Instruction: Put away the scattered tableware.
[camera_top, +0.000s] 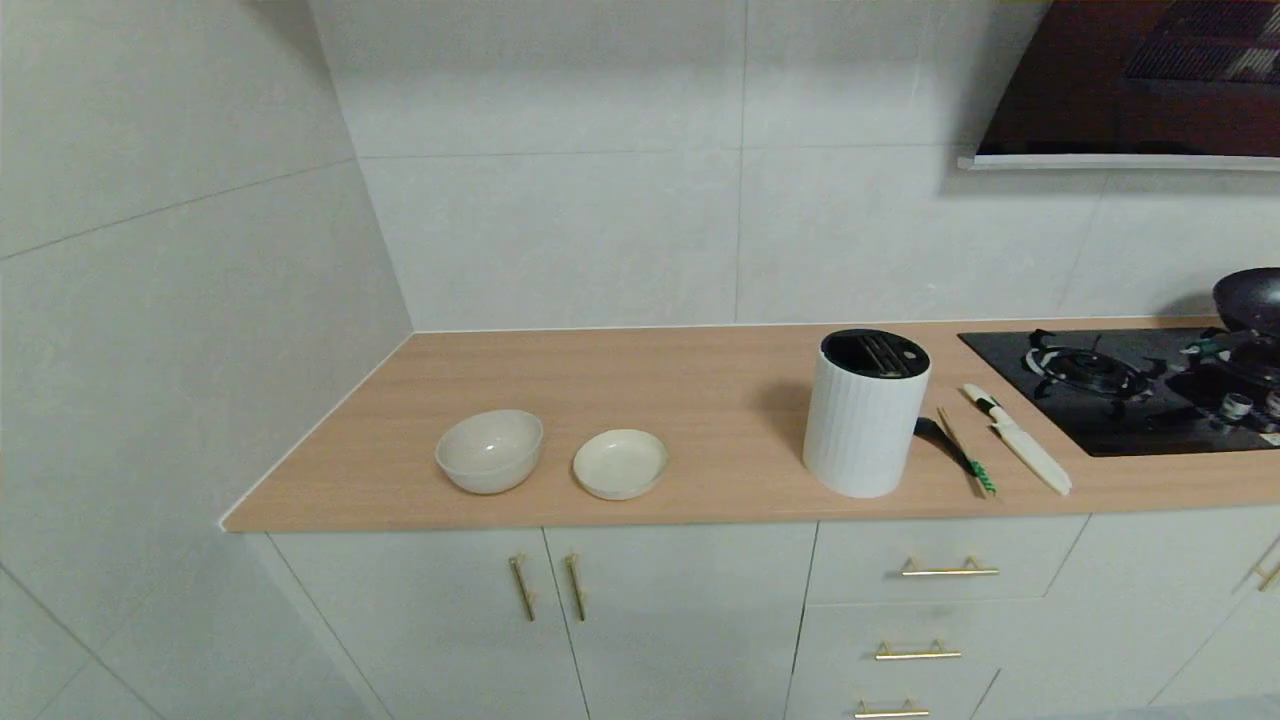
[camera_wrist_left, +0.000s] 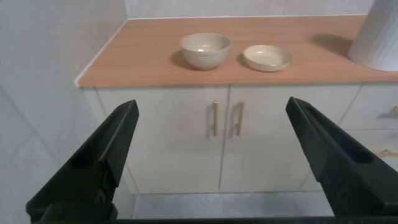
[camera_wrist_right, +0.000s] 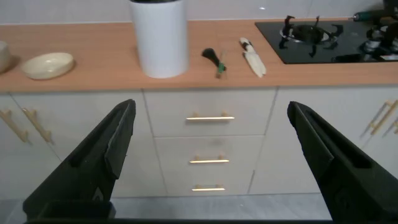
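On the wooden counter stand a deep cream bowl and a shallow cream dish side by side. To their right is a tall white ribbed utensil holder with a black slotted top. Right of it lie a black spoon, chopsticks and a white knife. My left gripper hangs open in front of the double-door cabinet, well below the counter. My right gripper is open in front of the drawers.
A black gas hob with a dark wok takes the counter's right end, under a range hood. Tiled walls close the back and left. Below are cabinet doors and drawers with gold handles.
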